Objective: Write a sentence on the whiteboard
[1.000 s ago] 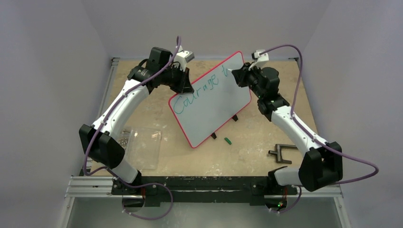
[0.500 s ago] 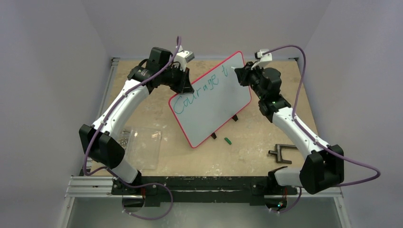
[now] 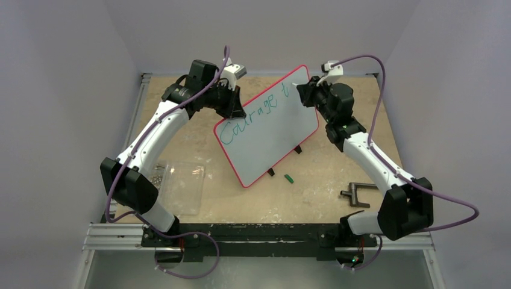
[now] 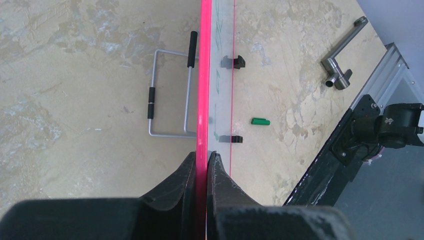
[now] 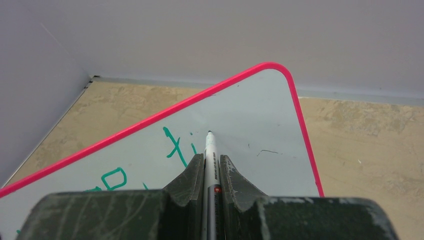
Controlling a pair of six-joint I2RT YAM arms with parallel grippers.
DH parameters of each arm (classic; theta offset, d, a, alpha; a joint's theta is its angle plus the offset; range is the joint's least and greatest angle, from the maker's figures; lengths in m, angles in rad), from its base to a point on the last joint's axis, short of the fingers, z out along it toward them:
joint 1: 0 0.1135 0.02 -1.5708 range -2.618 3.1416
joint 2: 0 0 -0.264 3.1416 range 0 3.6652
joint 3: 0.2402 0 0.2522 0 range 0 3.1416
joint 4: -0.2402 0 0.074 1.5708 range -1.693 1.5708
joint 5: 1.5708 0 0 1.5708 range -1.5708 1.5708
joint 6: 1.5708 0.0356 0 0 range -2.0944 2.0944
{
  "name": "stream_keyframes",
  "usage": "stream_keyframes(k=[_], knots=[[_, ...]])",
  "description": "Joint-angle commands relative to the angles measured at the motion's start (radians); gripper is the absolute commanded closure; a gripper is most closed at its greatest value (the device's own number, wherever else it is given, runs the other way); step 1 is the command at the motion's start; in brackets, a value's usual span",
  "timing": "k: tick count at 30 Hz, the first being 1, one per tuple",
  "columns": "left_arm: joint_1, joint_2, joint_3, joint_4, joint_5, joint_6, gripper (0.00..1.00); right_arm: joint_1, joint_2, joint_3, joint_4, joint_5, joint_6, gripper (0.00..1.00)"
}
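The whiteboard (image 3: 274,141) stands tilted in the middle of the table, white with a red-pink rim. The sentence (image 3: 250,113) in teal-green reads "Courage t" along its upper part. My left gripper (image 3: 234,107) is shut on the board's upper rim near its left corner (image 4: 203,75), one finger on each face (image 4: 202,156). My right gripper (image 3: 303,93) is shut on a white marker (image 5: 210,150), which points at the board (image 5: 250,115) near its far right corner. The marker's tip lies just right of the "t" (image 5: 175,145) and a short stroke; whether it touches I cannot tell.
A green marker cap (image 3: 288,178) lies on the table in front of the board. A clear plastic sheet (image 3: 184,186) and small screws (image 3: 158,176) lie near left. A metal handle tool (image 3: 357,194) lies near right. A wire stand (image 4: 170,95) sits behind the board.
My right gripper with the marker has shifted slightly right and away, toward the board's far corner. The left arm and the board have stayed still.
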Motion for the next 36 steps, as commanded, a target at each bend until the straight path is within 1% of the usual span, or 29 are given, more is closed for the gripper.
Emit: stream_keyframes(k=[1,25,36], knots=[[0.002,-0.004,0.008,-0.04,-0.158,0.096,1.0,0.0,0.013,0.059,0.046,-0.016,0.01,1.0],[0.001,-0.005,0.008,-0.041,-0.16,0.096,1.0,0.0,0.041,0.057,0.029,-0.111,0.003,1.0],[0.0,-0.008,0.007,-0.04,-0.162,0.095,1.0,0.0,0.026,0.001,0.018,-0.116,0.001,1.0]])
